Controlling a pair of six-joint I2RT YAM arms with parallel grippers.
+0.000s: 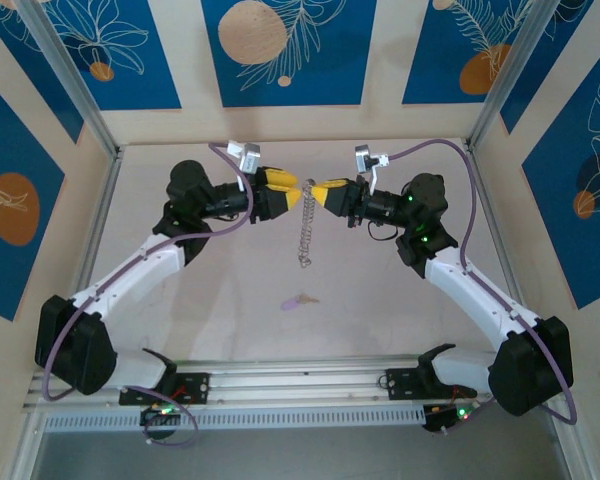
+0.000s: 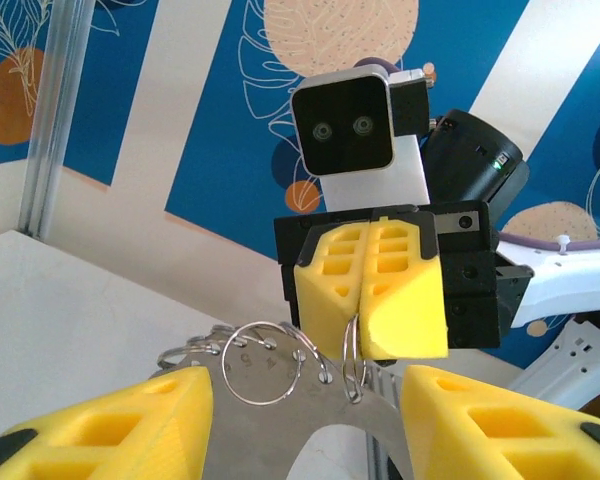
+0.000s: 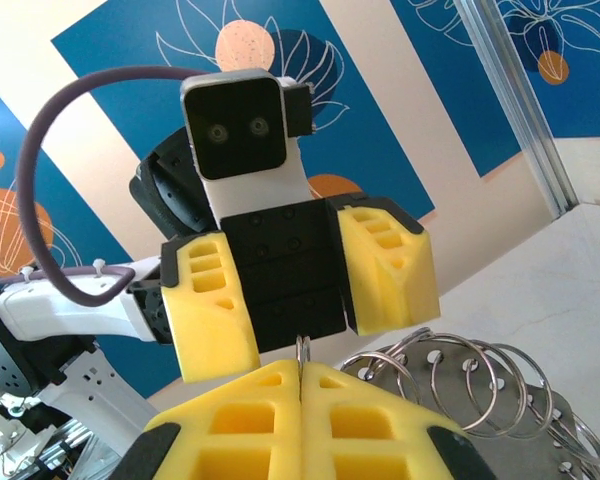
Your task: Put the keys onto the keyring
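Left end effector (image 1: 285, 190): fingers (image 2: 130, 425) spread, one on each side of the keyring's grey band. Cannot tell whether they touch it.
Right end effector (image 1: 323, 195): yellow pads pressed together, pinching one small wire loop of the keyring. The seam and loop are plain in its own wrist view (image 3: 301, 372).
End effectors: they face each other tip to tip, raised above the desk (image 1: 230, 330), left at 9 o'clock of the ring's top and right at 3 o'clock.
Keyring (image 1: 305, 235): held up between the two end effectors, the rest hanging as a silver string toward 6 o'clock in the top view. Cannot tell whether the low end touches the desk.
Keyring, left wrist view: round loops (image 2: 280, 412) fan out along the band, just below the closed right end effector (image 2: 360, 335).
Keyring, right wrist view: loops (image 3: 435, 357) bunch at 4 o'clock of the pinch.
Key (image 1: 298, 301): lilac head, lying flat on the desk at 6 o'clock of the hanging ring, apart from it and from both arms. Not on the ring.
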